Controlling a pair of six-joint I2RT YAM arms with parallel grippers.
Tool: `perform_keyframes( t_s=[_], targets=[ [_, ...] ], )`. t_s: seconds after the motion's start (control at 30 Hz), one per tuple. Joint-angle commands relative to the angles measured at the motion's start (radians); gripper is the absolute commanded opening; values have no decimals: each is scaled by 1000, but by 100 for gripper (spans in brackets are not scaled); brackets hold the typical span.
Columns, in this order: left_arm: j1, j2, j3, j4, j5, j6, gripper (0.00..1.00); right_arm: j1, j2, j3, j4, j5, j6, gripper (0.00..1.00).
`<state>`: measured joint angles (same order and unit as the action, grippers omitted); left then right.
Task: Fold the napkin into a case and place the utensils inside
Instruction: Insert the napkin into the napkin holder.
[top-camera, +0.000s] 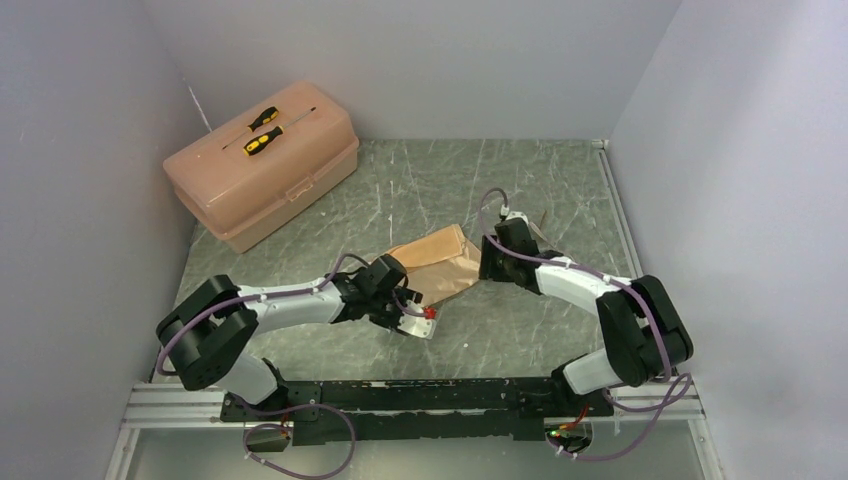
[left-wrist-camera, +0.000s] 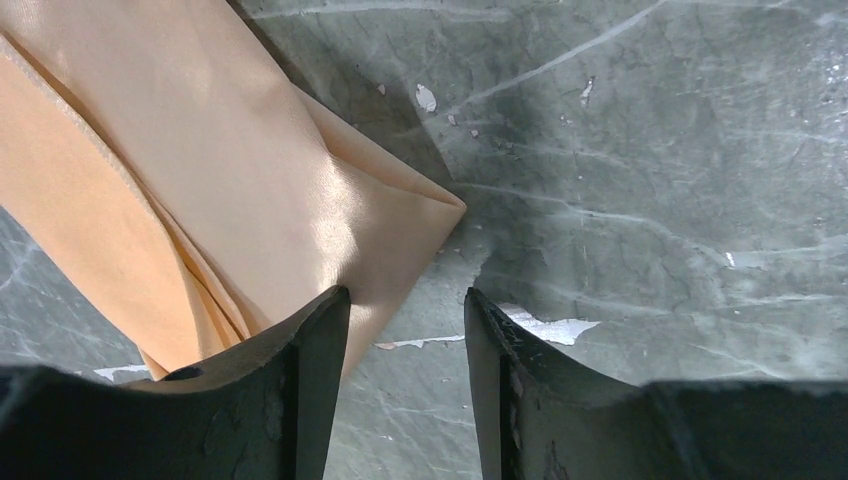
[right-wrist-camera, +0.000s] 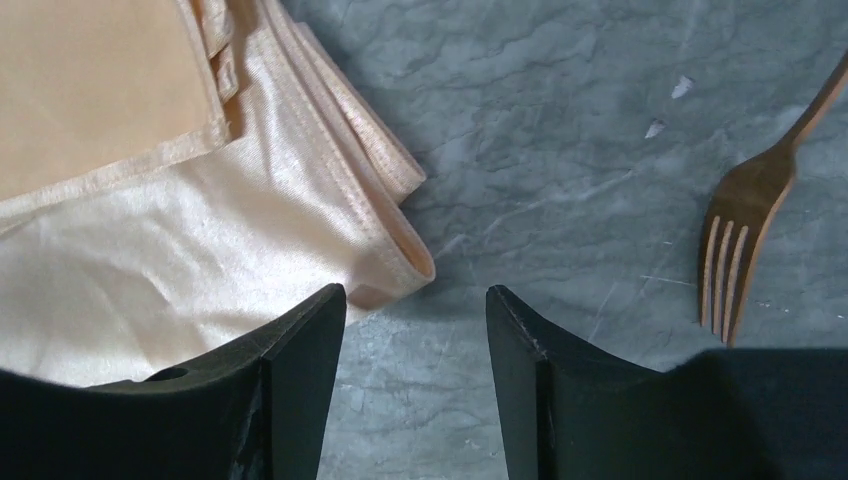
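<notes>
The peach-tan satin napkin (top-camera: 440, 262) lies folded in layers on the table's middle, between my two arms. My left gripper (left-wrist-camera: 407, 300) is open at the cloth's near-left corner (left-wrist-camera: 400, 215), with part of the cloth's edge between its fingers. My right gripper (right-wrist-camera: 415, 295) is open too, at the napkin's (right-wrist-camera: 200, 200) right edge, the rolled hem just off its left fingertip and nothing held. A golden-brown fork (right-wrist-camera: 745, 240) of the utensils lies on the table to the right, tines toward me. The other utensils are hidden behind the right arm.
A pink plastic toolbox (top-camera: 265, 175) stands at the back left with two yellow-and-black screwdrivers (top-camera: 262, 130) on its lid. Grey walls close in on both sides and behind. The marbled green tabletop (top-camera: 420, 180) has chipped white patches.
</notes>
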<state>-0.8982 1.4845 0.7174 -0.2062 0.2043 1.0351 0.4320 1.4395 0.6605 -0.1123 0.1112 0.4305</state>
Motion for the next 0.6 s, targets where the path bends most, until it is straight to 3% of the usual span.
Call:
perform_keyframes(
  t_s=[0.0,0.13,0.27,0.43,0.57],
  targets=[
    [-5,19,39,34,-8,36,51,-29,40,31,21,-32,54,58],
    [-5,21,44,37,-12,45,51,-67,97,34,93,-103,81,53],
    [-6,35,47,51,-28,58,49,-114,123,18,177,-198,125,38],
    [-6,54,53,49,-33,86,29,-154,134,54,201,-237,127,14],
    [-6,73,59,52,-47,102,16,-160,143,99,220,-254,114,6]
  ],
)
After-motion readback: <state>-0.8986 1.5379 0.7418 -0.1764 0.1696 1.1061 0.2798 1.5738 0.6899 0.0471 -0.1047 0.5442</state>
